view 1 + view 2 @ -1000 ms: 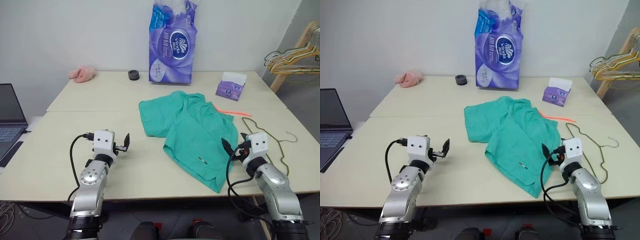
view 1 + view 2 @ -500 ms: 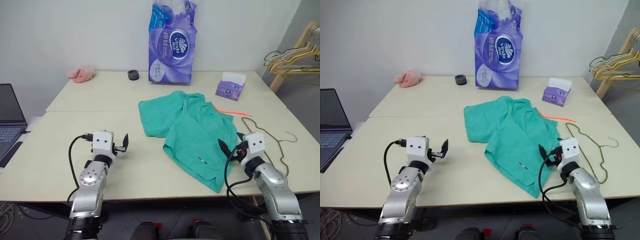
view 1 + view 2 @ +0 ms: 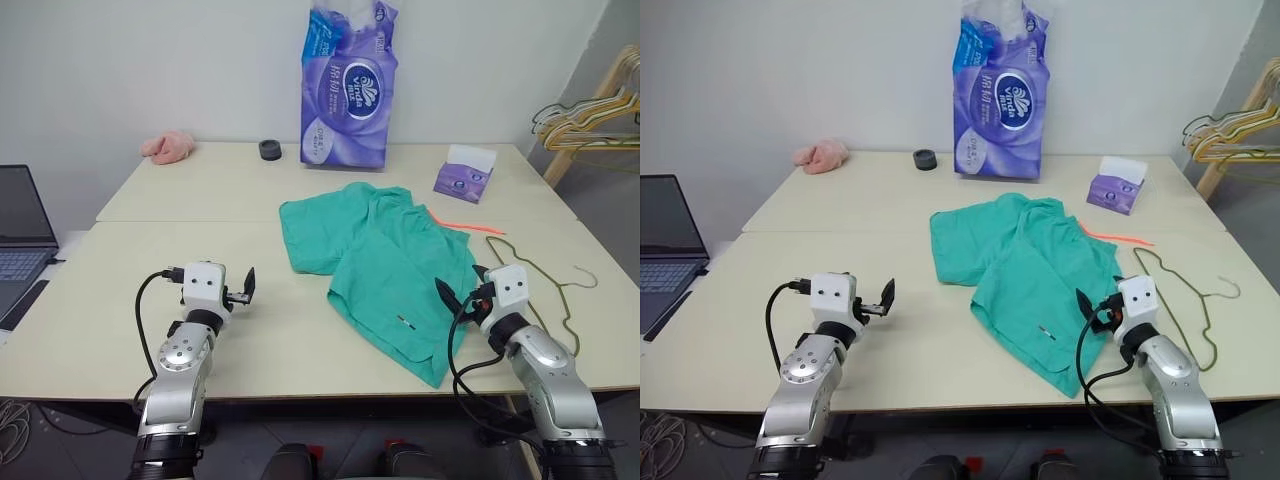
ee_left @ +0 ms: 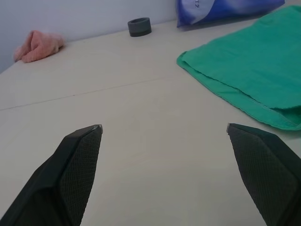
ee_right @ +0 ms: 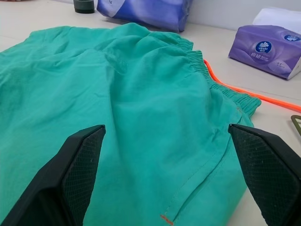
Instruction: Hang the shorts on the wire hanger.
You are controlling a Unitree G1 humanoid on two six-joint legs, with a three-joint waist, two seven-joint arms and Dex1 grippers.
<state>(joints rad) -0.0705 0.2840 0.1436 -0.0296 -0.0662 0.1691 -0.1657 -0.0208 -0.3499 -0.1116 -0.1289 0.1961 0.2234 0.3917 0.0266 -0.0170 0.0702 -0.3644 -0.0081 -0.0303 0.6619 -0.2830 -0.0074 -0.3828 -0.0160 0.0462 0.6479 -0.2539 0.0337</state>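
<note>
Shorts lying flat and rumpled on the pale surface, right of centre, gathered waistband toward the right edge, small white mark near the near hem. Wire hanger flat on the surface just right of the shorts, hook curling toward the right edge; whether wire and fabric touch, cannot tell. Left gripper held over bare surface well left of the shorts, fingers spread wide, holding nothing. Right gripper at the near right part of the shorts, over the fabric edge, fingers likewise spread, nothing between them. Head views alone taking in the back row: pink cloth lump at far left, dark ring, tall purple tissue pack against the wall, purple tissue box at far right, laptop off the left side, bunch of yellow and pale green hangers on a wooden rack at right. Left wrist view: one folded corner of the shorts, plus the ring and the pink lump beyond open surface. Right wrist view: close on fabric, showing waistband gathers, a hem seam, and an orange strip lying against the waistband, seen in the head views as a thin orange line; tissue box beyond.
</note>
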